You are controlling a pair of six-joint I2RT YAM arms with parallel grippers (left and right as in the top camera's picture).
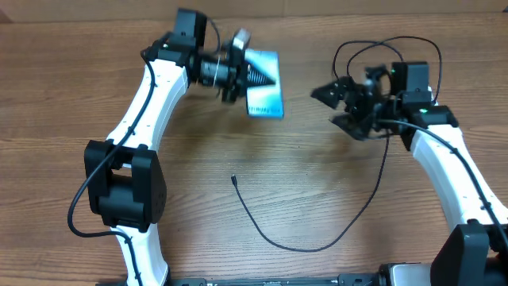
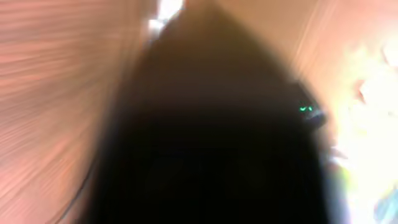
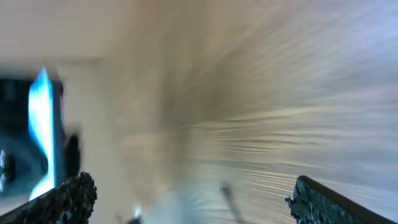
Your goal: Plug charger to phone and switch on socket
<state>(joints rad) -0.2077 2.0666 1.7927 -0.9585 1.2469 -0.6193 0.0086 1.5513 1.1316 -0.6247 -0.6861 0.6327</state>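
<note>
A slim, flat phone with a light blue screen (image 1: 267,99) was held up above the brown wooden table (image 1: 182,238), near the far side and a bit left of the middle. The left gripper (image 1: 268,76) was right over the top part of the phone. Its two black fingers were pressed together into one point. The view from the left wrist was just a dark blur, but the fingers pinched the phone.

The right gripper (image 1: 324,106) was off to the right of the phone, with bare table between them. Its jaws stood wide apart and held nothing. From the right wrist, one bumpy black finger (image 3: 68,196) showed at the bottom left and the other at the bottom right, with only blurry table between them. The blue phone (image 3: 42,124) showed at the left edge of that view.

The long, thin black charger cable (image 1: 305,249) lay on the table nearer the front. Its small tip (image 1: 235,180) lay by itself in the middle of the table, well away from the phone and from both grippers. From the tip, the cable curved down, went round to the right, and ran up toward the right arm, where I lost sight of it.
</note>
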